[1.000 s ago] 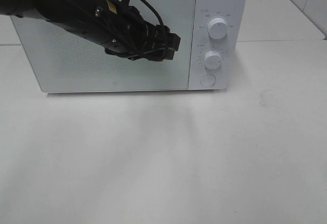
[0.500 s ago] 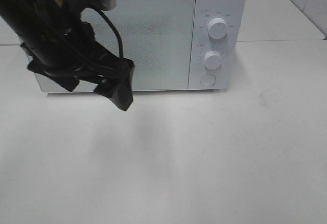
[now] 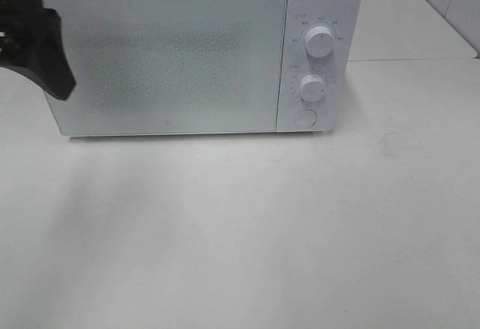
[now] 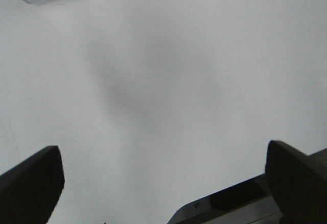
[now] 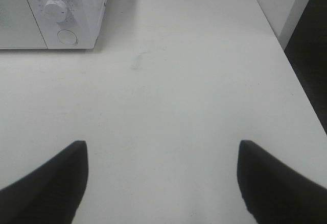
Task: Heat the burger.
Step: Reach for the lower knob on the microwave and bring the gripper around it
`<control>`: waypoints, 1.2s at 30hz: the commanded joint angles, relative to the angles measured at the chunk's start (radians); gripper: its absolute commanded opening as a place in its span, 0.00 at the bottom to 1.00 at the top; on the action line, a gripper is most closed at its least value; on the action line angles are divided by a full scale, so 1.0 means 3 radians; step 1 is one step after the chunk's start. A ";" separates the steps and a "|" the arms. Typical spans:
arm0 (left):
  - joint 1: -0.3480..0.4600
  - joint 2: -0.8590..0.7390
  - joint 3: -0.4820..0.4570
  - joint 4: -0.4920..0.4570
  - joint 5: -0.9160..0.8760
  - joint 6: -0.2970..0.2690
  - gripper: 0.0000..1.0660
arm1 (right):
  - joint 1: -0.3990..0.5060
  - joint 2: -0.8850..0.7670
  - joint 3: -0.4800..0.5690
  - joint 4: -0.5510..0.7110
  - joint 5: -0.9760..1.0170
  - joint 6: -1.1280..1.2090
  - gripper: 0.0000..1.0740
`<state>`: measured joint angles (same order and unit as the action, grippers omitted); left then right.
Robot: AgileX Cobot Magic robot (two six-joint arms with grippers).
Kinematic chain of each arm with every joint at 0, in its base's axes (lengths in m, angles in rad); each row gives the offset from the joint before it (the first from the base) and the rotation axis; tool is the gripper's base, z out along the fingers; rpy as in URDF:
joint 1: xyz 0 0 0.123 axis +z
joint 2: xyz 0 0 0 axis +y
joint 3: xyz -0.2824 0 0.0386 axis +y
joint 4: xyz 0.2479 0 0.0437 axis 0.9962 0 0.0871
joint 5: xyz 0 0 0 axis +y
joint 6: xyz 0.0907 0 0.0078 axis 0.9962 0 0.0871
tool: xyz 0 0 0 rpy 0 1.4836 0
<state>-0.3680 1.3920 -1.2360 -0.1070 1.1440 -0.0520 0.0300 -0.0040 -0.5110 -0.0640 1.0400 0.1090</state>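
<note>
"On the white table (image 3: 247, 231), what is shown from high up that is kept from the wrist views?"

"The whole front of the white microwave (image 3: 165, 59) is shown, door shut, with an upper knob (image 3: 320, 43), a lower knob (image 3: 312, 87) and a round button (image 3: 304, 117) stacked on its right-hand panel. Only a black part of the left arm (image 3: 37, 44) is caught at the left edge, before the microwave's left end."

"And what is given by the wrist views alone?"

"The fingers. The left gripper (image 4: 163, 183) is seen spread wide over bare table, nothing held, with just a corner of the microwave in frame. The right gripper (image 5: 163, 183) is likewise parted wide and empty, well apart from the microwave; the lower knob and round button are caught there too, and the table's edges."

"Can any writing be read?"

"Small marks are printed around both knobs, but they are too small to be read."

"Where is the burger?"

"That cannot be told: the burger is shown in no view, and nothing can be made out through the door's speckled grey panel."
</note>
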 commanded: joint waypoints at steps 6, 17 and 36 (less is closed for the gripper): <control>0.0597 -0.0630 0.0777 0.0017 0.0007 0.0087 0.94 | -0.0020 -0.0087 0.0003 0.0003 0.0010 -0.0007 0.71; 0.0990 -0.1670 0.1680 0.0167 0.0020 0.0097 0.94 | -0.0020 -0.0087 0.0003 0.0003 0.0010 -0.0007 0.71; 0.0990 -0.3300 0.2307 0.0163 0.0007 0.0097 0.94 | -0.0020 -0.0087 0.0003 0.0003 0.0010 -0.0007 0.71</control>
<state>-0.0730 0.4300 -0.5490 -0.0600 1.1500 -0.0270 0.0300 -0.0040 -0.5110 -0.0640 1.0400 0.1090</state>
